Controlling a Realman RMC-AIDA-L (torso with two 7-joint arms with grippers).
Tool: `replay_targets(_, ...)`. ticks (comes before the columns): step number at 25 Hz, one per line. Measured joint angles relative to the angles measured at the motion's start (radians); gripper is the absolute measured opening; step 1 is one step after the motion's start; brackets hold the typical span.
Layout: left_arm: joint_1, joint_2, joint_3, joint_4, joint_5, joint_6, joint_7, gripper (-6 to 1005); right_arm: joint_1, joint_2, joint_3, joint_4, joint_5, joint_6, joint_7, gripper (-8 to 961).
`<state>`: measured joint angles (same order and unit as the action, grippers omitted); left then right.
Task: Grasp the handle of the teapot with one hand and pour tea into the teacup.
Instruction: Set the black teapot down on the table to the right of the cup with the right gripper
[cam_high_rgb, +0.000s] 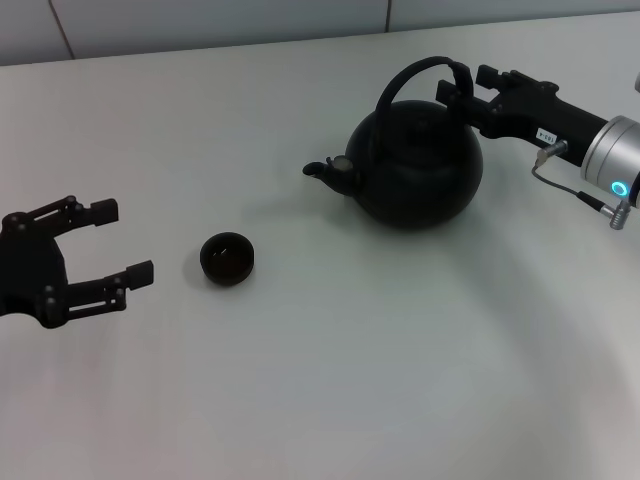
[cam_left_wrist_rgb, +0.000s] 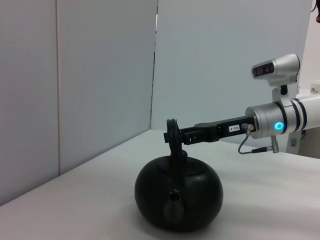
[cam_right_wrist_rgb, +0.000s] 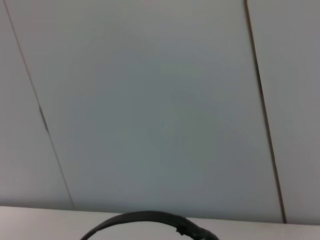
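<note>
The matte-black teapot (cam_high_rgb: 420, 165) stands on the white table at the back right, its spout pointing toward the robot's left. Its arched handle (cam_high_rgb: 405, 80) rises over the lid. My right gripper (cam_high_rgb: 468, 85) reaches in from the right at the handle's top, open, with one finger on each side of the hoop. The left wrist view shows the teapot (cam_left_wrist_rgb: 179, 197) spout-on, with the right gripper (cam_left_wrist_rgb: 175, 136) at the handle (cam_left_wrist_rgb: 174, 145). The handle's arc (cam_right_wrist_rgb: 145, 217) shows in the right wrist view. The small black teacup (cam_high_rgb: 228, 258) sits left of the teapot. My left gripper (cam_high_rgb: 122, 240) hovers open beside the cup.
The white table (cam_high_rgb: 350, 380) spreads all around, with a grey panelled wall (cam_left_wrist_rgb: 100, 75) behind it. The right arm's silver wrist with a blue light (cam_high_rgb: 618, 188) hangs at the right edge.
</note>
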<state>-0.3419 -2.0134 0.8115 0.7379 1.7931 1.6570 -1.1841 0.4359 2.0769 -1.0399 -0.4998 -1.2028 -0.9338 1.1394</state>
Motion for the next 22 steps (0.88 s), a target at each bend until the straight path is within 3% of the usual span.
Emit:
replay_targets(4, -0.002, -0.001, 0.000, 0.000, 0.000, 0.000, -0.002, 855, 0.000, 0.000, 0.000, -0.001, 0.000, 0.000, 0.000, 702)
replay_targets(11, -0.003, -0.003, 0.000, 0.000, 0.000, 0.000, -0.005, 854, -0.034, 0.003, 0.001, -0.048, 0.001, -0.017, -0.001, 701)
replay_targets(22, -0.001, -0.005, 0.000, 0.000, 0.000, 0.007, -0.017, 854, -0.096, -0.001, 0.000, -0.097, -0.016, -0.164, 0.031, 702)
